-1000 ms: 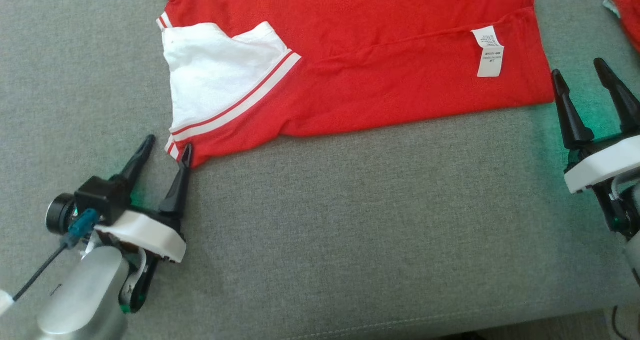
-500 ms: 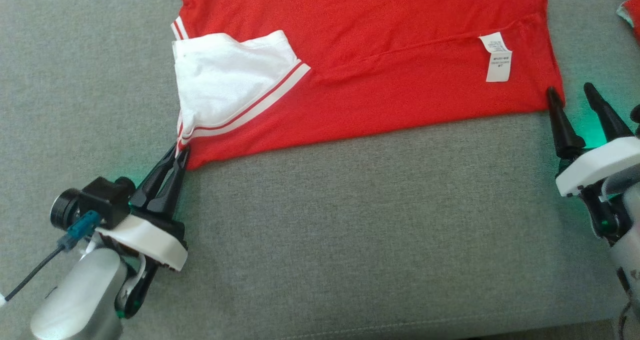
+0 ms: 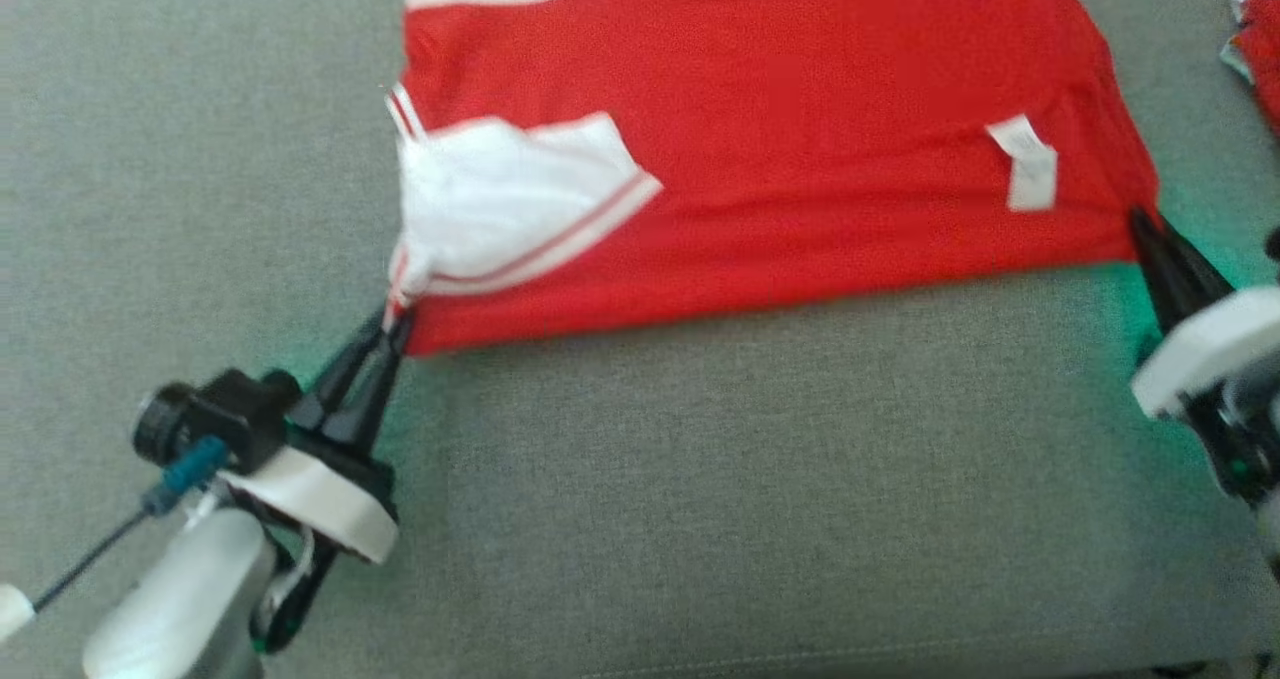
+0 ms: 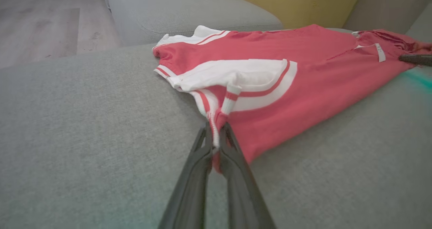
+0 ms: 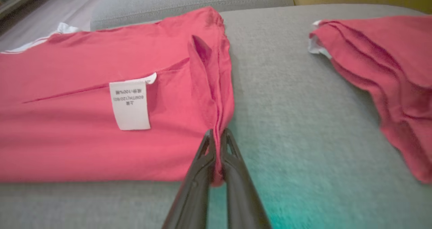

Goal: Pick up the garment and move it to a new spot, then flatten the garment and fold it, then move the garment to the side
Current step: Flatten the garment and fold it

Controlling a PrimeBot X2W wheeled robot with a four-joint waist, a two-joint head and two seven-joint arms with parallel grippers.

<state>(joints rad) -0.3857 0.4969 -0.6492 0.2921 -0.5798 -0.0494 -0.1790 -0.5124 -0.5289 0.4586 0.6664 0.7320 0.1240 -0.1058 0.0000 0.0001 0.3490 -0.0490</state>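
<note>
The red garment (image 3: pixel 780 139), trimmed in white, lies spread flat on the grey sofa seat (image 3: pixel 700 479). It sits toward the back edge, well apart from the seam along the front edge.

The left end effector (image 3: pixel 392 321) is clenched on the garment's near left corner, at the striped trim beside a white sleeve (image 3: pixel 500 199) folded onto the red body. The right end effector (image 3: pixel 1145 229) is clenched on the near right corner, pinching a bunched hem. A white care label (image 3: pixel 1025 159) lies on the cloth near that corner.

A second red garment (image 3: pixel 1262 59) lies crumpled by the seat's right edge, apart from the first. Green light tints the seat fabric beside both end effectors.

Past the seat are another grey sofa section (image 4: pixel 189 13), pale wooden floor (image 4: pixel 40 20) and a yellow cushion (image 4: pixel 303 3).
</note>
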